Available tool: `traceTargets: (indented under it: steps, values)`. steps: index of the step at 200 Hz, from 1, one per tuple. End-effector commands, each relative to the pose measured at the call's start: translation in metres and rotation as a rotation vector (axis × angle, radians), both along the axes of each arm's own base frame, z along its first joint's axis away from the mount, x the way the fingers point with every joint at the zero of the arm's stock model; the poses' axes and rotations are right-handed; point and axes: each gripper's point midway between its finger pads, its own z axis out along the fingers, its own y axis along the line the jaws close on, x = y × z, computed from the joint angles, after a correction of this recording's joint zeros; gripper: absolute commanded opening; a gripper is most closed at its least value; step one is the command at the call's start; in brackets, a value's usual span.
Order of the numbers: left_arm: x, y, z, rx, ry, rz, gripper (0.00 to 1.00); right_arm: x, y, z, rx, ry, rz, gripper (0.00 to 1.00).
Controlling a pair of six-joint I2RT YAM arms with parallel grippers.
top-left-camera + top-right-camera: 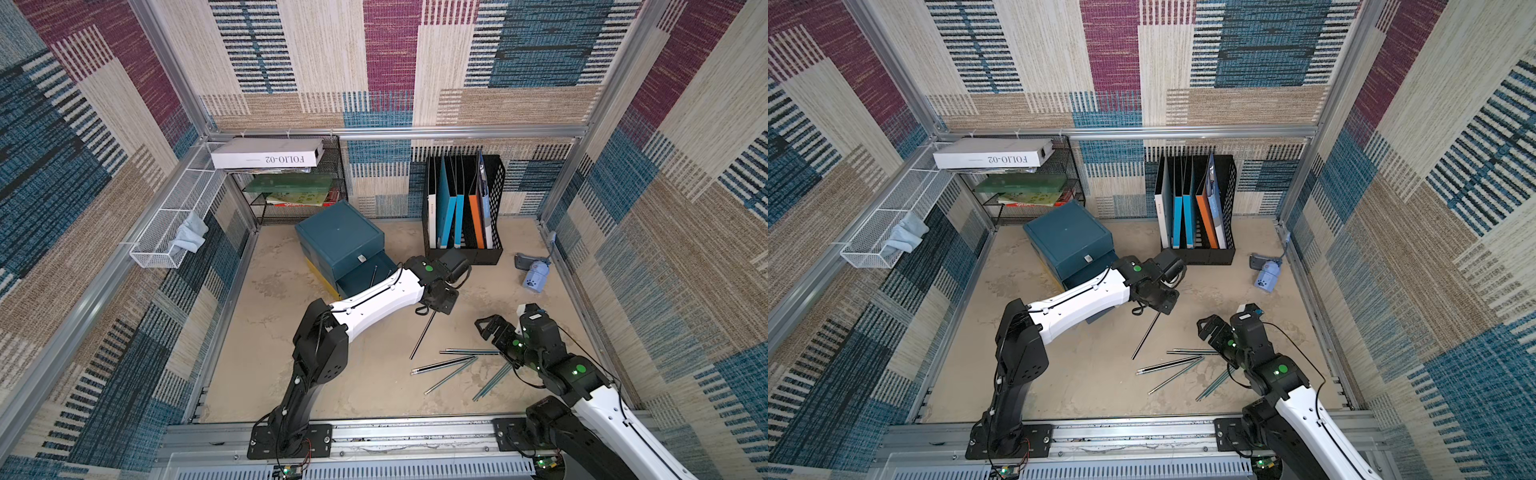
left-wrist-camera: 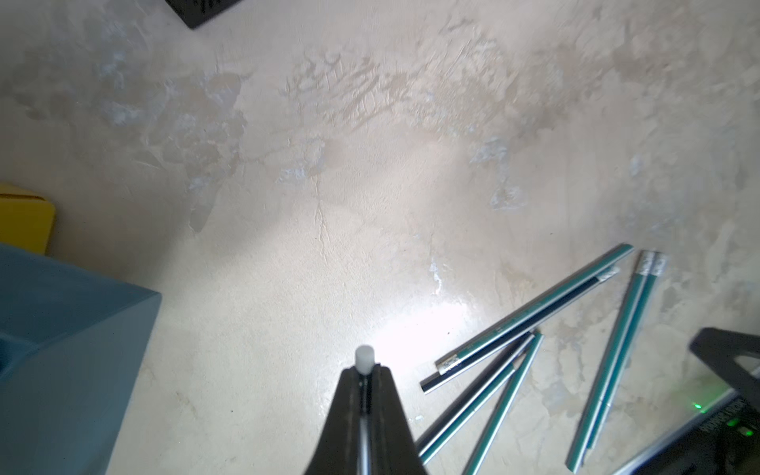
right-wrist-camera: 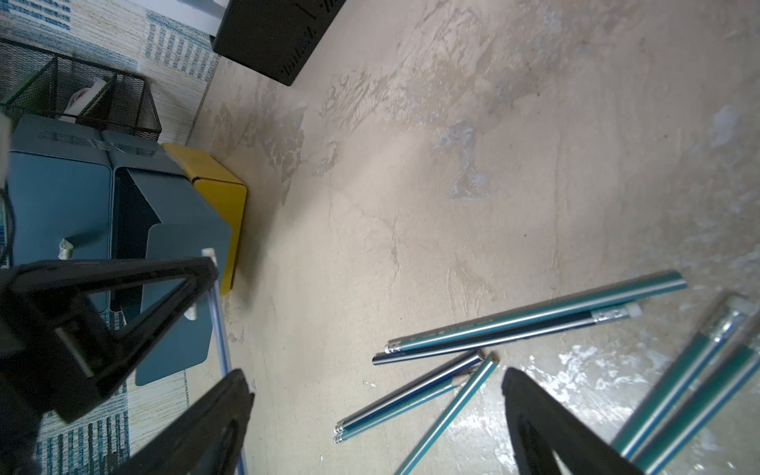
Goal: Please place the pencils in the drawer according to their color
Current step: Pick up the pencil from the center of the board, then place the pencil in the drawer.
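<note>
My left gripper (image 1: 435,308) is shut on a dark pencil (image 1: 422,336) that hangs slanting down toward the table; its white eraser (image 2: 364,358) pokes out past the fingertips. It hovers to the right of the teal drawer cabinet (image 1: 338,232), whose middle drawer (image 1: 359,277) stands open with thin dark pencils (image 1: 374,275) inside. A yellow drawer (image 3: 218,185) sits lowest. Several teal and dark pencils (image 1: 451,365) (image 1: 1169,365) (image 3: 534,325) lie scattered on the table. My right gripper (image 1: 485,326) (image 3: 376,372) hovers open above them, holding nothing.
A black file holder (image 1: 494,187) with folders stands at the back. A black mesh shelf (image 1: 338,174) with books and a white box (image 1: 266,153) fills the back left corner. A white wire basket (image 1: 166,216) hangs on the left wall. A small blue gadget (image 1: 534,277) lies at the right.
</note>
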Motion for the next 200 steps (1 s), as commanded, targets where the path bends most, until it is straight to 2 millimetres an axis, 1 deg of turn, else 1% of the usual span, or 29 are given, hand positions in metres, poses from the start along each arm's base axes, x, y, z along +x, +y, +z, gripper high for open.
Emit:
traceTargets:
  steps: [1, 27, 53, 92, 114, 148, 171, 200]
  values:
    - [0.004, 0.006, 0.023, -0.004, -0.039, -0.01, 0.0, 0.003, 0.003, 0.005, 0.006, -0.029, 0.016, 0.99]
    - [0.019, 0.017, 0.052, -0.038, -0.095, 0.016, 0.0, 0.003, 0.003, 0.006, 0.007, -0.035, 0.015, 0.99]
    - [0.038, 0.035, 0.076, -0.063, -0.14, 0.054, 0.0, 0.003, 0.003, 0.007, 0.011, -0.04, 0.014, 0.99]
    - [0.066, 0.067, 0.099, -0.063, -0.2, 0.11, 0.0, 0.002, 0.002, 0.008, 0.017, -0.044, 0.011, 0.99]
    - [0.084, 0.088, 0.107, -0.044, -0.235, 0.138, 0.0, 0.002, 0.002, 0.009, 0.022, -0.046, 0.007, 0.99]
    - [0.111, 0.121, 0.115, 0.004, -0.291, 0.177, 0.0, 0.002, 0.001, 0.011, 0.026, -0.055, 0.003, 0.99]
    - [0.124, 0.137, 0.116, 0.047, -0.33, 0.187, 0.0, 0.002, 0.001, 0.013, 0.03, -0.061, -0.002, 0.99]
    - [0.136, 0.15, 0.114, 0.083, -0.364, 0.196, 0.0, 0.003, 0.0, 0.015, 0.033, -0.067, -0.008, 0.99]
